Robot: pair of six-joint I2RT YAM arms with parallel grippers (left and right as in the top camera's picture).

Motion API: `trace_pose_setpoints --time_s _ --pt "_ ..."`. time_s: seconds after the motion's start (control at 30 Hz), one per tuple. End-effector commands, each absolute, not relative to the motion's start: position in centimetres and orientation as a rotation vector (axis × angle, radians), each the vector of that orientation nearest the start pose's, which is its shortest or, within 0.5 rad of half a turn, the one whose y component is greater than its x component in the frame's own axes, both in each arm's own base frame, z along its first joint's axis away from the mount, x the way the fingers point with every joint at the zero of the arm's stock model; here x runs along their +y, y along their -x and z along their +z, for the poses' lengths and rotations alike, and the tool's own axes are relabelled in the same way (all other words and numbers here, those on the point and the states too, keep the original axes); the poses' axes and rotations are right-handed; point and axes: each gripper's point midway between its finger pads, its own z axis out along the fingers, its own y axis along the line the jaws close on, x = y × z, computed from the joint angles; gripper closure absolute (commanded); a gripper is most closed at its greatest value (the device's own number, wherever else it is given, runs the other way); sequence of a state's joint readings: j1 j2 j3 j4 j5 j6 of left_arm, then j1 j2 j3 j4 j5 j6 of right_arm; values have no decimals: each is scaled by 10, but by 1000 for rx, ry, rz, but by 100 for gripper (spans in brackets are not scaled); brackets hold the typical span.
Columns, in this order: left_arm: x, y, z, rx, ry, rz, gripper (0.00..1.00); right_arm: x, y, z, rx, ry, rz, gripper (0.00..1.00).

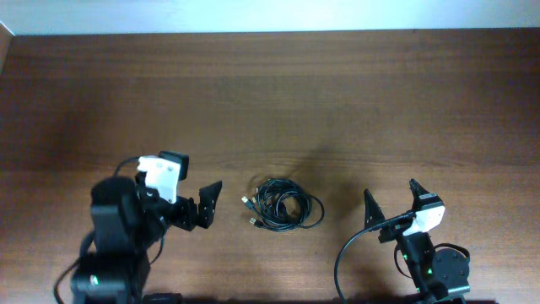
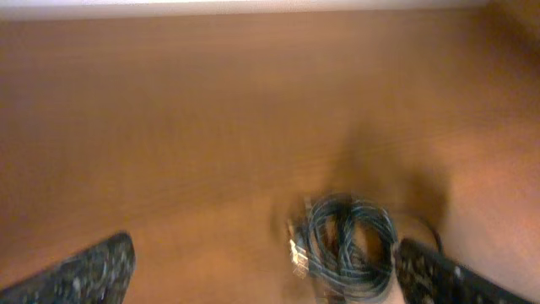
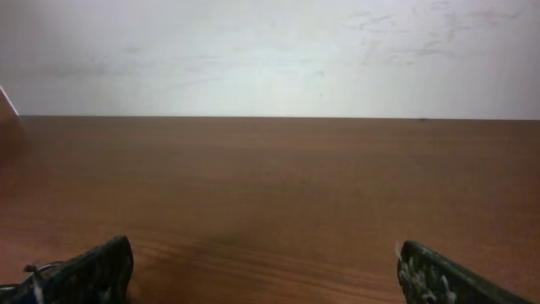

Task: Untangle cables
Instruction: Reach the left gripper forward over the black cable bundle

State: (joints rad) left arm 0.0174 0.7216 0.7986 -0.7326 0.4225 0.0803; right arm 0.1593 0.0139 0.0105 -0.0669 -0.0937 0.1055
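The cables (image 1: 283,209) lie in one small black coil, its strands overlapping too tightly to count; the left wrist view is blurred. Two pale plug ends stick out on its left. The coil rests on the brown surface (image 1: 337,101) between the left gripper (image 1: 205,209) and the right gripper (image 1: 394,203), touching neither. Both grippers gape wide and hold nothing.

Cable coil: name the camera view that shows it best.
Overhead: the cable coil shows whole and sharp, plug ends included. Left wrist gives it blurred, low in the frame; right wrist gives no clear sight of it.
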Motion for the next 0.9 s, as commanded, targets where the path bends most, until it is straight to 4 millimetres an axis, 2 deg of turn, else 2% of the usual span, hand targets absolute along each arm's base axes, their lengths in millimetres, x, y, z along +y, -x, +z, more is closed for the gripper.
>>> trace_pose_setpoints --time_s 0.0,0.07,0.2,0.27,0.5,0.73,0.87 --pt "-77 -261 241 2211 -440 -397 1 53 -240 158 1645 102 277 2" --pt "-82 -268 238 2267 -464 -379 1 53 -240 158 1645 102 277 1" --pt "-108 -278 225 2333 -572 -410 1 53 -240 158 1645 102 277 1" --pt "-125 -281 211 2378 -646 -403 1 53 -240 158 1645 102 277 1" --pt "-157 -279 165 2505 -812 -373 1 53 -240 158 1645 102 277 1" --pt "-167 -280 130 2606 -868 -370 1 53 -240 158 1645 102 277 1" --pt "-173 -291 118 2608 -869 -376 1 53 -240 158 1645 103 278 1"
